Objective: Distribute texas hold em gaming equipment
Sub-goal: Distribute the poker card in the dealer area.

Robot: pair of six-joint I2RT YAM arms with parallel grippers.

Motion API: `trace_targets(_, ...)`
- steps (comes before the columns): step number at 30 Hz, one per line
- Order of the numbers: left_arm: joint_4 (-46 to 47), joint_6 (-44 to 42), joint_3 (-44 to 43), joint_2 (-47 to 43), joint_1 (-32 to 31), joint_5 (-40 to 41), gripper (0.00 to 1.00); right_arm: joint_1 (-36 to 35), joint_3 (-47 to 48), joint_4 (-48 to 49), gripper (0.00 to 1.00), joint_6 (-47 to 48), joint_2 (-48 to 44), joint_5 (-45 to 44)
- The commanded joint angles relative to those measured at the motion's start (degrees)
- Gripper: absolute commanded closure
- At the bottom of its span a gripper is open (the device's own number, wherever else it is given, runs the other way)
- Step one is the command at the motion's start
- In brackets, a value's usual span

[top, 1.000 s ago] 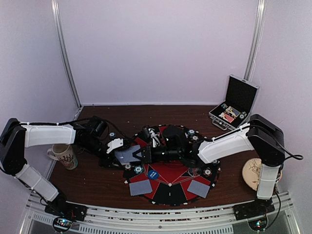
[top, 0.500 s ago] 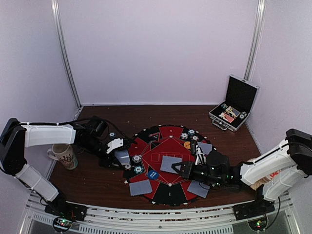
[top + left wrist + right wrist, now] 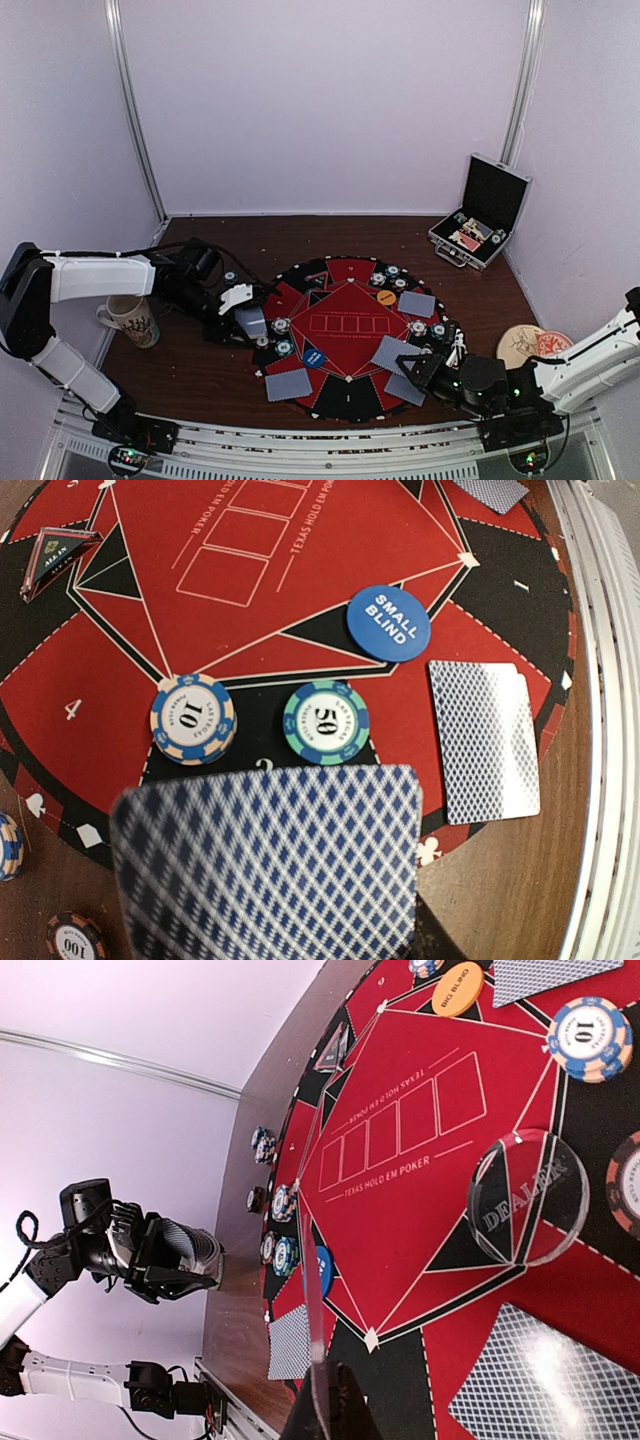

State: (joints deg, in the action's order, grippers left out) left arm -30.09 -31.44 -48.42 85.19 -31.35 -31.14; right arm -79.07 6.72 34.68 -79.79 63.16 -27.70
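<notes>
The left gripper [image 3: 241, 321] is clamped on a card [image 3: 252, 322] at the mat's [image 3: 345, 345] left edge. The right gripper [image 3: 416, 363], pinched tight, holds another card [image 3: 392, 352] over the mat's near-right part.

Left wrist: blurred card [image 3: 270, 865] is filling 6 o'clock, hiding left gripper [image 3: 244, 318] fingers, running off frame. 100 chip [image 3: 75, 942] is clipping at 7 o'clock. Right gripper [image 3: 323, 1378] is showing edge-on card [image 3: 308, 1290] only as a sliver.
</notes>
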Motion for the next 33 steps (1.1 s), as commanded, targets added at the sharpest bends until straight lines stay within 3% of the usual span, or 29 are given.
trace_targets(1, 0.6, -0.3, -0.2, -0.5, -0.3, -1.2, 0.65, -3.3, -1.1, -8.9, 1.00, -8.2, -2.4, -7.4)
trace_targets(13, 0.7, -0.3, -0.1, -0.8, -0.3, -1.2, 0.64, -8.8, -3.1, -13.8, 1.00, -18.8, 0.3, -8.8)
trace_targets(22, 0.7, -0.2, -0.1, -0.9, -0.3, -1.1, 0.65, -10.7, -2.6, -17.6, 1.00, -21.3, 0.1, -10.3)
trace_targets(28, 0.7, -0.2, -0.1, -0.7, -0.3, -1.2, 0.65, -10.9, -2.4, -19.6, 0.95, -22.9, 0.6, -9.9)
trace_targets(33, 0.7, -0.2, 0.0, -0.7, -0.3, -1.1, 0.65, -10.9, -0.8, -23.7, 0.77, -23.2, 0.2, -9.6)
